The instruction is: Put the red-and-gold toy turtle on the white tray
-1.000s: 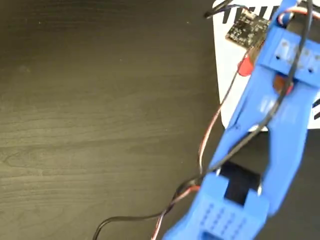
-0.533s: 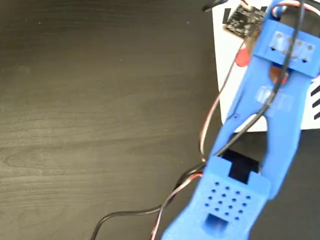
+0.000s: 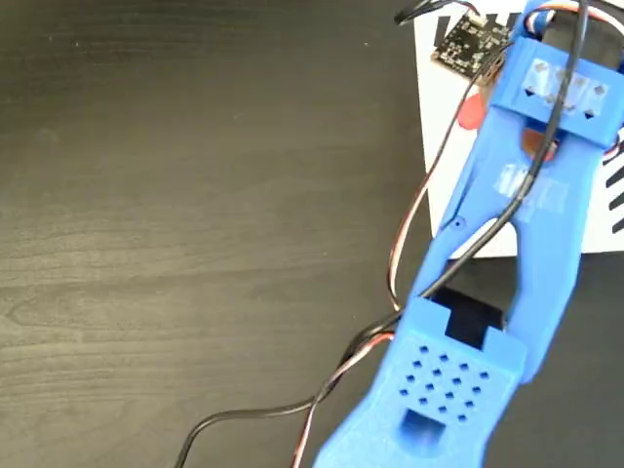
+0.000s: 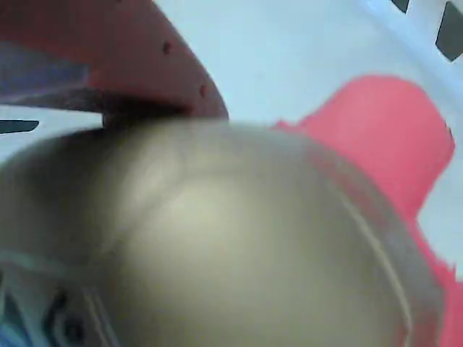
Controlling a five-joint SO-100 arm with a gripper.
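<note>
The red-and-gold toy turtle [image 4: 246,238] fills the wrist view, gold shell up close and blurred, with a red limb or head [image 4: 391,137] sticking out to the right. It hangs just over the white tray [image 4: 289,50]. My gripper [image 4: 152,210] is shut on it, and a reddish finger [image 4: 130,65] shows at the upper left. In the fixed view my blue arm [image 3: 526,244] covers the gripper. Only a red bit of the turtle [image 3: 470,113] peeks out beside it, over the white tray [image 3: 448,175] at the top right.
Dark wooden table [image 3: 195,214] spreads across the left and middle. Black and red cables [image 3: 322,400] trail from the arm over the table's lower part. A small circuit board [image 3: 465,41] rides on the wrist. Black stripes [image 3: 614,190] mark the tray's right edge.
The arm has shifted a little toward the top of the fixed view, farther over the tray, and the turtle's red bit moved with it.
</note>
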